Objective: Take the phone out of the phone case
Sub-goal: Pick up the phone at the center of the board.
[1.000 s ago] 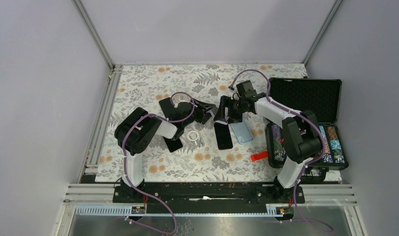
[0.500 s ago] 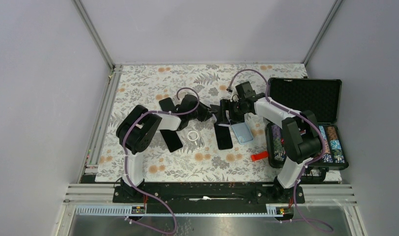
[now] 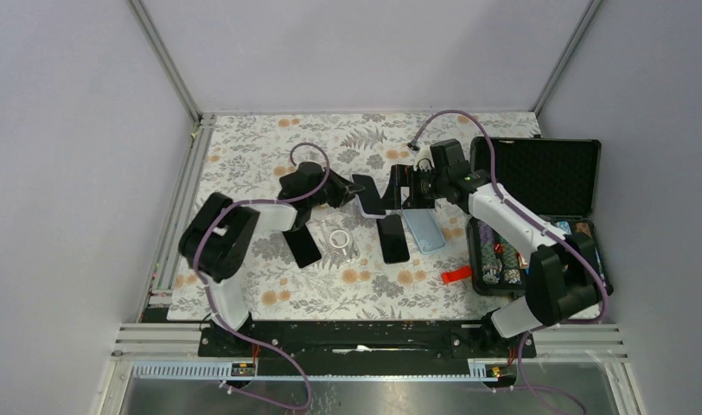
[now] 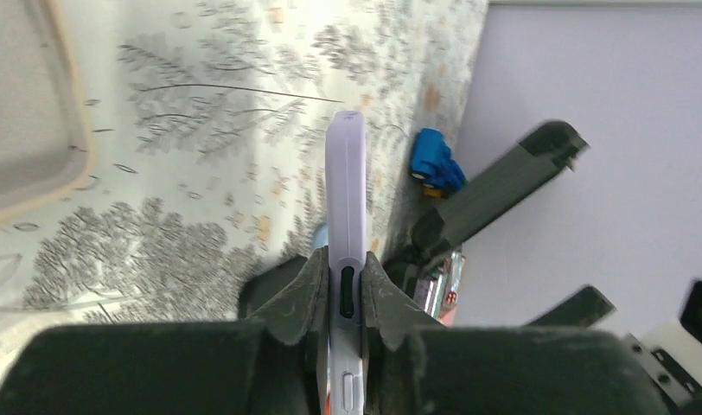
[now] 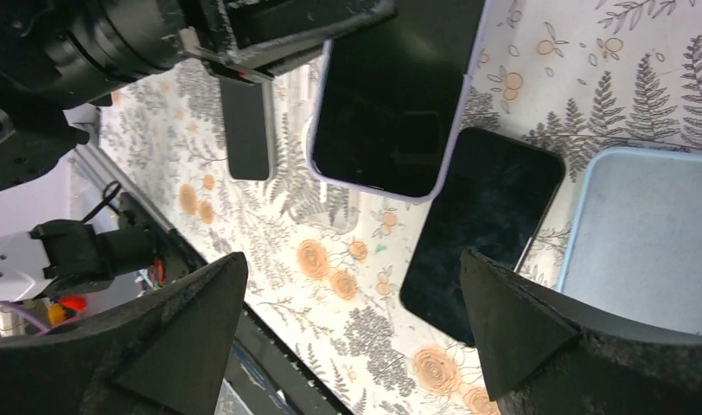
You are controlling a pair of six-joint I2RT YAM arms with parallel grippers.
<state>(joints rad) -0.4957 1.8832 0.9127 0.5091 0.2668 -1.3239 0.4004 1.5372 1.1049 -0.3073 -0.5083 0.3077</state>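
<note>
Left gripper point(image 4: 346, 298) is clenched hard on one long side of the phone point(image 5: 391, 95), which sits snug in its lavender phone case point(image 4: 347, 190), held up with its screen facing up over the floral table point(image 3: 270, 147). Right gripper point(image 5: 352, 259) hangs just beside it with its jaws spread wide, gripping nothing. Underneath, a bare black phone point(image 3: 392, 239) lies next to a light blue case point(image 3: 425, 231).
</note>
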